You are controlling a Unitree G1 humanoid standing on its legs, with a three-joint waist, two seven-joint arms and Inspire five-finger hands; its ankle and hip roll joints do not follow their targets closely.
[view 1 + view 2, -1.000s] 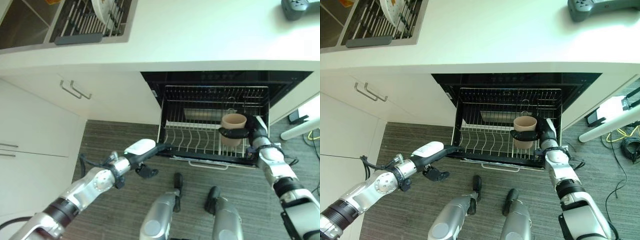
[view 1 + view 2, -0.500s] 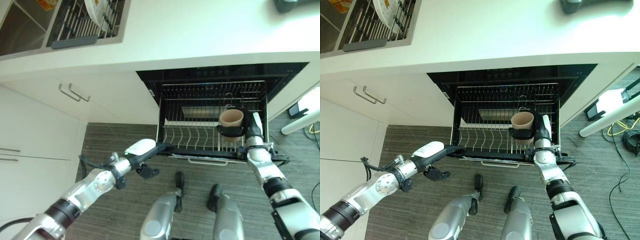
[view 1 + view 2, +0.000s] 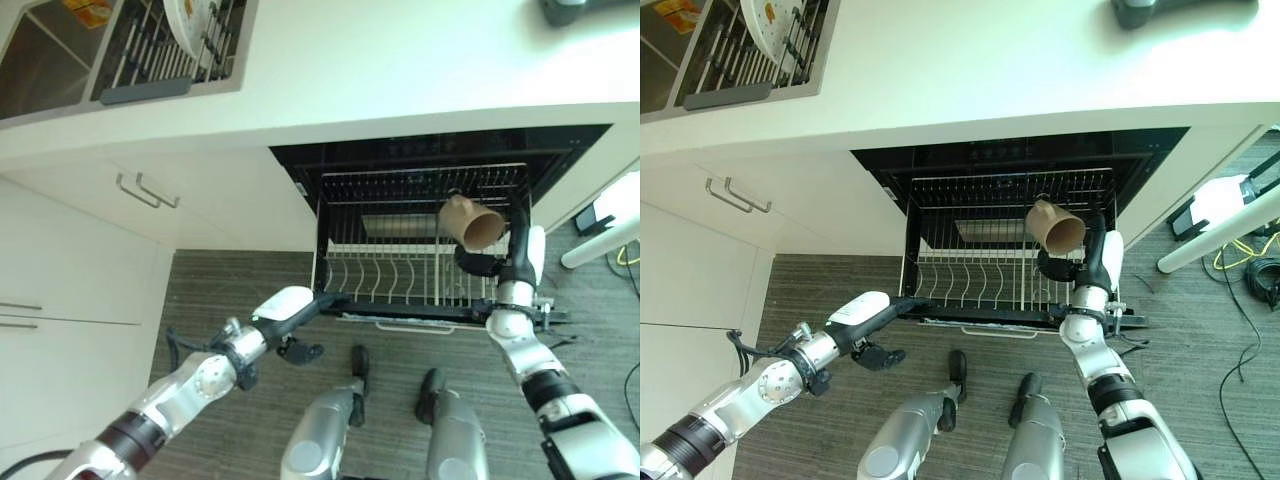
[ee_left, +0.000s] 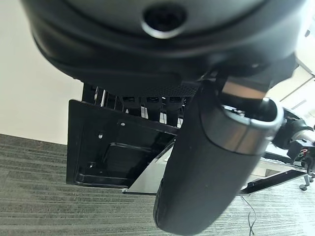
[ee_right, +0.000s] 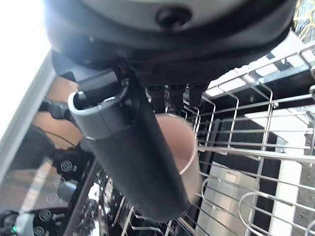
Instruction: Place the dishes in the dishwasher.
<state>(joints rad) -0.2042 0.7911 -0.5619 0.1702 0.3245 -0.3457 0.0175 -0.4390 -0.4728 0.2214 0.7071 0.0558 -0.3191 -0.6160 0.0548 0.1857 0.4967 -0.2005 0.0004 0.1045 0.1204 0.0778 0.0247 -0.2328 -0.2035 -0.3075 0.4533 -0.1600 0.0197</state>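
A tan cup lies tilted on its side in the right end of the pulled-out dishwasher rack, mouth turned toward the front right. My right hand is open beside the cup. The right wrist view shows the cup behind the thumb, with the rack's wires past it. My left hand reaches to the rack's front left corner with its fingers stretched out, holding nothing. A white plate stands in the drying rack on the counter's far left.
The open dishwasher sits under the white counter. White cabinets with bar handles stand to the left. A dark object lies on the counter at the far right. A white pole crosses the floor right of the dishwasher.
The right hand has opened and turned, and the cup has tipped from upright onto its side. The left hand stays at the rack's corner. The camera has shifted a little.
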